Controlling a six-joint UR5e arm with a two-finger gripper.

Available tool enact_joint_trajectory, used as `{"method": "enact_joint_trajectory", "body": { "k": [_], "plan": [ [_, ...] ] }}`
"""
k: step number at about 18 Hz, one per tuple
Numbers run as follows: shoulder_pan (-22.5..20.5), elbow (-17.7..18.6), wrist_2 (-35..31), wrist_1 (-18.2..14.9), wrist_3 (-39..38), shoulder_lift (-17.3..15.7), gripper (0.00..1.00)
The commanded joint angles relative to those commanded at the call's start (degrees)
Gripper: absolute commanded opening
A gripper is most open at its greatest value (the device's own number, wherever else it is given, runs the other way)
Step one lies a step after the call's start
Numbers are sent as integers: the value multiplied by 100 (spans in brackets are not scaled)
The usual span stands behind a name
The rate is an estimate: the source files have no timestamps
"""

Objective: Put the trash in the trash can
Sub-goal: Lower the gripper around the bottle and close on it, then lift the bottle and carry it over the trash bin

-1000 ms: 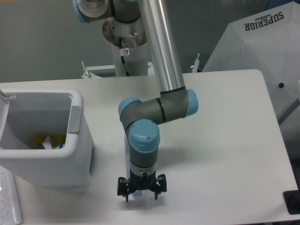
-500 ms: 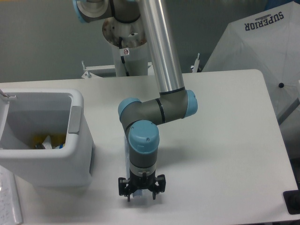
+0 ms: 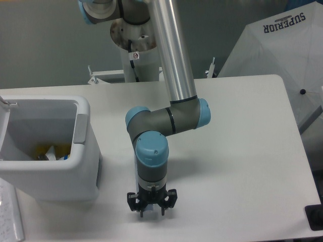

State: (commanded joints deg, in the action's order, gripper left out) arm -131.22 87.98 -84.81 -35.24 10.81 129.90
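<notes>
Pointing my claw (image 3: 151,212) straight down at the table (image 3: 242,151), fingers narrowed around what I judge is the mostly hidden bottle, I see the trash can (image 3: 48,179) well left.

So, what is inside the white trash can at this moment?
At the bottom of the trash can lies a yellow and blue crumpled snack bag, with a bit of white. The can's front wall covers the rest of the floor, so anything else there cannot be seen.
</notes>
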Motion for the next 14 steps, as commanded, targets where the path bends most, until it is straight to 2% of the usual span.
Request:
{"method": "enact_joint_trajectory", "body": {
  "k": [14],
  "plan": [
    [0,0,9,9,44,-44,30]
  ]
}}
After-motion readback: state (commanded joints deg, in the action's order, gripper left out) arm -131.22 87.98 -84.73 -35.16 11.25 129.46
